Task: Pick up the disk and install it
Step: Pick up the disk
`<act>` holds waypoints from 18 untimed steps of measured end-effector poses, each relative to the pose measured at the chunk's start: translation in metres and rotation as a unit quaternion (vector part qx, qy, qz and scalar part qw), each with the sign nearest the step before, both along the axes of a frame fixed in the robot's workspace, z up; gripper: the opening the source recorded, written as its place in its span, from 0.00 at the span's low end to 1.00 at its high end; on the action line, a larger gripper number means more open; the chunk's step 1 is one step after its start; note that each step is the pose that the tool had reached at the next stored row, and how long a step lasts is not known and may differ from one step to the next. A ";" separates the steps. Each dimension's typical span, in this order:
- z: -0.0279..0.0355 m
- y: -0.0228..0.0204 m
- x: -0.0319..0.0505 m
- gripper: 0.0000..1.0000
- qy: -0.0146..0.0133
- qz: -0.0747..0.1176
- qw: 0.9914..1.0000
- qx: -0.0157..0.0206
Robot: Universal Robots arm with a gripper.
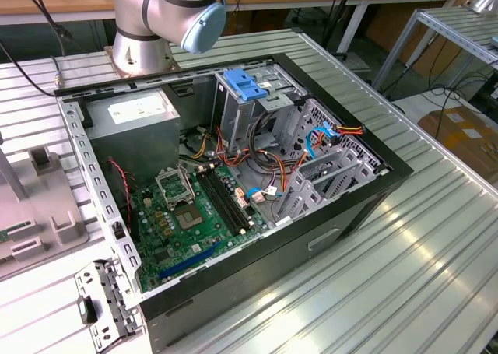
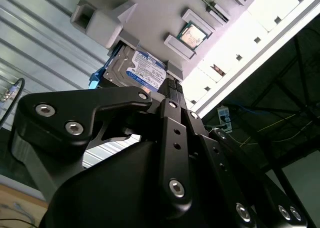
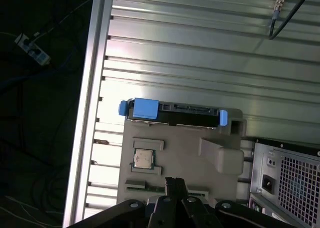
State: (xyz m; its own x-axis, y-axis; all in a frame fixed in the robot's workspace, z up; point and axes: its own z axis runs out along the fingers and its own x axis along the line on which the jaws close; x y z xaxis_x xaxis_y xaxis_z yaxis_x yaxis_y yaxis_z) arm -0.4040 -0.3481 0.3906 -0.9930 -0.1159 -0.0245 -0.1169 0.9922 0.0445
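Your gripper (image 2: 172, 83) has its two black fingers pressed together with nothing between them; in the first wrist view the gripper (image 3: 175, 181) shows the same thing, tips meeting in a thin line. It hangs above the grey holder (image 3: 175, 148) and carries nothing.

The disk (image 2: 144, 70) is not yet picked up. It sits in a slot at one end of that grey holder (image 2: 150, 12), and in the second wrist view you see its silver body and its white-and-blue label facing you. In the first wrist view the disk (image 3: 175, 114) shows you its narrow edge, with a blue tab at one end and a smaller blue piece at the other. The fingers are apart from it, with the body of the holder between them and the disk. A processor chip (image 3: 143, 159) lies in a square pocket of the holder, between the disk and the fingertips; you can find the same processor chip (image 2: 192, 35) in the second wrist view.

The holder rests on the ribbed metal table (image 3: 200, 52), just beside a corner of the computer case (image 3: 290, 183). In the exterior view you see the holder (image 1: 43, 206) at the exterior view's left and the computer case (image 1: 334, 229) lying open on the table (image 1: 405, 284). Inside it are the motherboard (image 1: 183, 218), the power supply (image 1: 132, 128) and the drive cage (image 1: 268, 113) with its light-blue latch (image 1: 245, 84) on top. The arm (image 1: 159, 15) has its base behind the case
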 end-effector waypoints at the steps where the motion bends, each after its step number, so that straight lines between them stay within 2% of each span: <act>1: 0.0000 0.0000 0.0000 0.11 0.000 0.001 1.000 0.000; 18: 0.0000 0.0000 0.0000 0.11 0.000 0.015 1.000 0.000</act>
State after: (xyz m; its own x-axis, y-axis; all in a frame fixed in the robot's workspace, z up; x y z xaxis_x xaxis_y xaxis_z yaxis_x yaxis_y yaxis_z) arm -0.4040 -0.3481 0.3906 -0.9890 -0.1456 -0.0244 -0.1466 0.9882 0.0445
